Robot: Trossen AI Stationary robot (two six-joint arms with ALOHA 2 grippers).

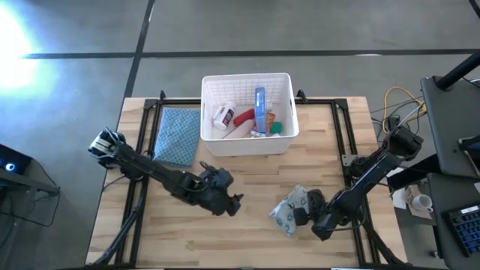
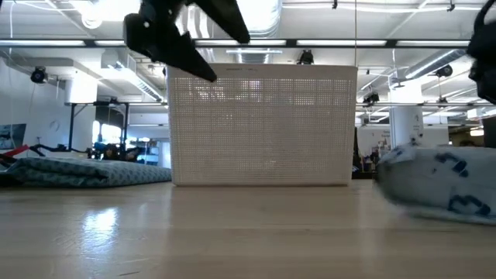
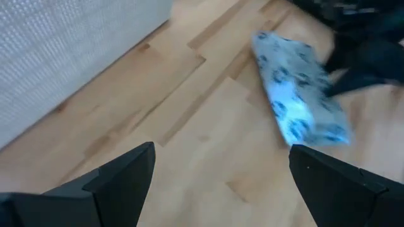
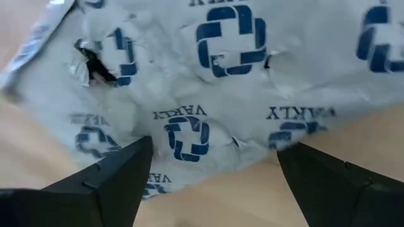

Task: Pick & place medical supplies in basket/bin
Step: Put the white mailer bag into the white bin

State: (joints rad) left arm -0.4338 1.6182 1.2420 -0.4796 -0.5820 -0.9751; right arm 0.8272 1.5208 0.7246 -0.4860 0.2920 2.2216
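The grey-white patterned pouch lies flat on the wooden table at the near right. It fills the right wrist view. My right gripper is low at the pouch's right side, open, one finger on either side of its near edge. My left gripper is open and empty above the table's middle, raised in the low view, with the pouch ahead of it. The white basket stands at the far middle and holds a white bottle, a red tube and a blue pack. My right gripper has its open fingers on either side of the pouch's near edge, coming steeply down from the table's right. I cannot tell whether they touch it. The pouch lies flat on the table.
A blue textured cloth lies left of the basket. Bare wood lies between the basket's near wall and the two grippers. Black frame rails run along the table's sides.
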